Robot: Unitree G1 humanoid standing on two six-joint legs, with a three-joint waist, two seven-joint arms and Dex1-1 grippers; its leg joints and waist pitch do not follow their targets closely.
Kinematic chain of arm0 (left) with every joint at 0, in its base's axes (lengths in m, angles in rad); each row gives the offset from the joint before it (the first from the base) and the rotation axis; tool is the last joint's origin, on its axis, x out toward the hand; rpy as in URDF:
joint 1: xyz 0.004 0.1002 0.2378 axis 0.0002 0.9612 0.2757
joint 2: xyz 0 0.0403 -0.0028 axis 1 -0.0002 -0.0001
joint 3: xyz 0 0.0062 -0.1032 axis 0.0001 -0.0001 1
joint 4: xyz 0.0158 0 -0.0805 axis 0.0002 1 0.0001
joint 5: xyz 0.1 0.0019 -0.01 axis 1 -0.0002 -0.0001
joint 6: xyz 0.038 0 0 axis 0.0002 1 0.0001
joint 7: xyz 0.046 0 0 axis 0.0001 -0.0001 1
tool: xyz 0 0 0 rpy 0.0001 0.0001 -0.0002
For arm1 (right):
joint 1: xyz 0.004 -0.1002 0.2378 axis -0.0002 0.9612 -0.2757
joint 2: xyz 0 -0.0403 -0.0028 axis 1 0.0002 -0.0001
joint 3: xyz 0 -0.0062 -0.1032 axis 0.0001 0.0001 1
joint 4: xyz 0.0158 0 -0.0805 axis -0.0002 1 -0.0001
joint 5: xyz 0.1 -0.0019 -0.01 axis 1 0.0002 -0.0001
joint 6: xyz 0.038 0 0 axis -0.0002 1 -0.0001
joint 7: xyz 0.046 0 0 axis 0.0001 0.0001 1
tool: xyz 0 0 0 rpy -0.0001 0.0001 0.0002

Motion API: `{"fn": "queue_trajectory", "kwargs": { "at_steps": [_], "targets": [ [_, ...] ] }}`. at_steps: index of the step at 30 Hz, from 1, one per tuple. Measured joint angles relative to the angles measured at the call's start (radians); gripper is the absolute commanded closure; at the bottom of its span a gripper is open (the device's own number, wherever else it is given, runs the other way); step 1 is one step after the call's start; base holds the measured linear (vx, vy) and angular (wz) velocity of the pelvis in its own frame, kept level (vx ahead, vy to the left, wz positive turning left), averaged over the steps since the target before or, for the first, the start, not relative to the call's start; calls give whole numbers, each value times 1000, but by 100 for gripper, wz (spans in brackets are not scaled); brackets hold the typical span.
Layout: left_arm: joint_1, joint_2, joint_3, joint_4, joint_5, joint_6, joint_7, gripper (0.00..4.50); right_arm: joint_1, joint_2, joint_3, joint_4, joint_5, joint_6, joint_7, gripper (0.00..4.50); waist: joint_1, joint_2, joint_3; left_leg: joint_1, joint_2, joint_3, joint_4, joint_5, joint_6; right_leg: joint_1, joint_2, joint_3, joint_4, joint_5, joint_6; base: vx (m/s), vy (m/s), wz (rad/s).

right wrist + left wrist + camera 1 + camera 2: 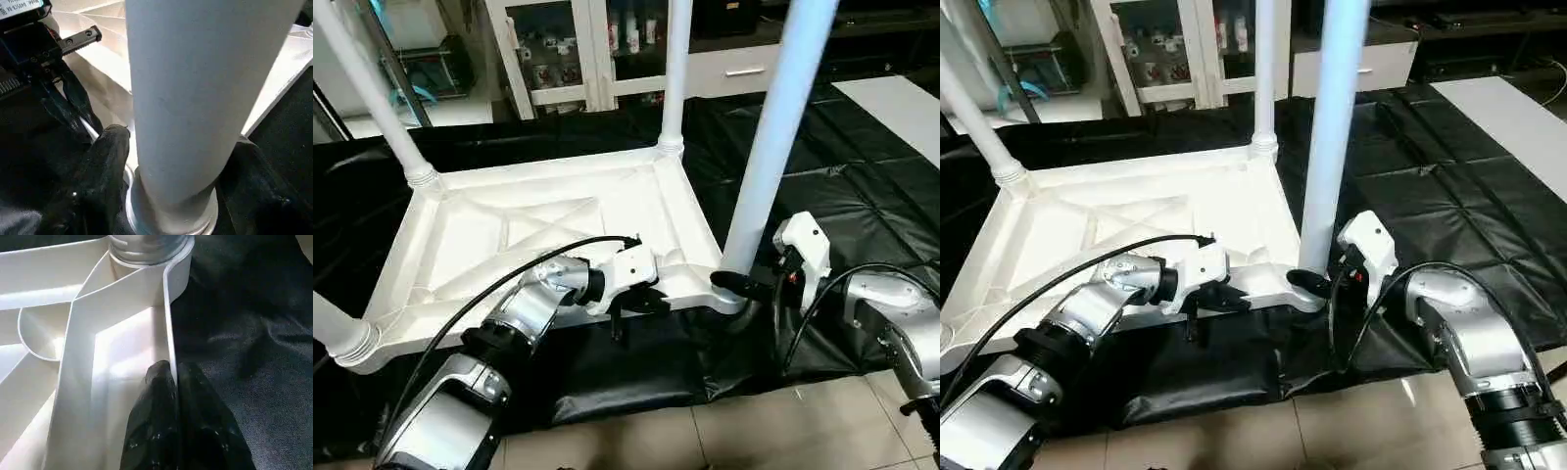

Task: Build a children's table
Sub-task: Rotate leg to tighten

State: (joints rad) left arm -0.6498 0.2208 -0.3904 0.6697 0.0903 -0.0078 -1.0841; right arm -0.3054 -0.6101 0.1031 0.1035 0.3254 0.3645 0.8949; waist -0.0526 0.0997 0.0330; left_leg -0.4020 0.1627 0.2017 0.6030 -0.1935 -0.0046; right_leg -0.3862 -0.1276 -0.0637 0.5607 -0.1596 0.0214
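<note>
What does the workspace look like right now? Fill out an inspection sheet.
Surface: black-covered work table, cover creased.
Job's things: white plastic rectangular tabletop upside down; four white tube legs stand in its corner sockets, near-right leg included.
Clutter: nothing seen.
Grippers: left gripper pinches the tabletop's near rim; right gripper has a finger each side of the near-right leg's base.
Cables: black cable along the left forearm, another beside the right wrist.
Surroundings: white glass-door cabinet, tiled floor.
</note>
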Motion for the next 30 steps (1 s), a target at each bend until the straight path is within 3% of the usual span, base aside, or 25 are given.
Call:
{"fn": "queue_trajectory", "kwargs": {
  "at_steps": [6,12,14,18,20,23,26,30],
  "targets": [
    [4,1,0,-7,1,1,0,450,-6,0,-1,8,-5,0,3,252,1,0,0,0,0,0,0,0,0,0,0,0,0,0,0,0,0,0],
    [6,2,0,-10,3,3,2,450,-5,7,-3,10,-12,1,2,260,1,-1,-1,1,0,0,0,1,2,0,0,0,0,0,0,0,0,0],
    [5,1,2,-3,6,4,23,450,-10,51,-17,37,-22,-5,-42,261,-2,-4,-3,2,1,0,0,1,2,0,0,0,1,0,0,0,0,0],
    [-34,-32,30,75,28,20,139,450,-45,223,-50,131,-59,-43,-297,262,-28,-8,-2,3,0,0,2,2,0,-1,0,0,2,1,-1,0,0,0],
    [-47,-48,33,99,40,23,179,450,-53,269,-58,153,-68,-59,-387,262,-32,-10,-2,3,0,0,3,2,0,-1,0,1,2,0,-1,0,0,0],
    [-73,-71,46,147,46,25,244,450,-97,408,-77,223,-109,-105,-601,262,-62,-10,-2,1,-1,-1,3,2,0,-3,0,1,1,-1,1,0,0,0],
    [-75,-73,54,152,52,27,250,450,-102,448,-81,235,-131,-125,-656,262,-78,-11,-2,0,-1,-2,3,2,0,-2,0,0,1,-1,1,0,0,0],
    [-78,-73,57,158,53,23,249,450,-102,450,-80,239,-145,-152,-656,262,-81,-11,-2,0,-1,-3,3,2,0,-2,0,-1,1,0,0,0,0,0]
  ]
}}
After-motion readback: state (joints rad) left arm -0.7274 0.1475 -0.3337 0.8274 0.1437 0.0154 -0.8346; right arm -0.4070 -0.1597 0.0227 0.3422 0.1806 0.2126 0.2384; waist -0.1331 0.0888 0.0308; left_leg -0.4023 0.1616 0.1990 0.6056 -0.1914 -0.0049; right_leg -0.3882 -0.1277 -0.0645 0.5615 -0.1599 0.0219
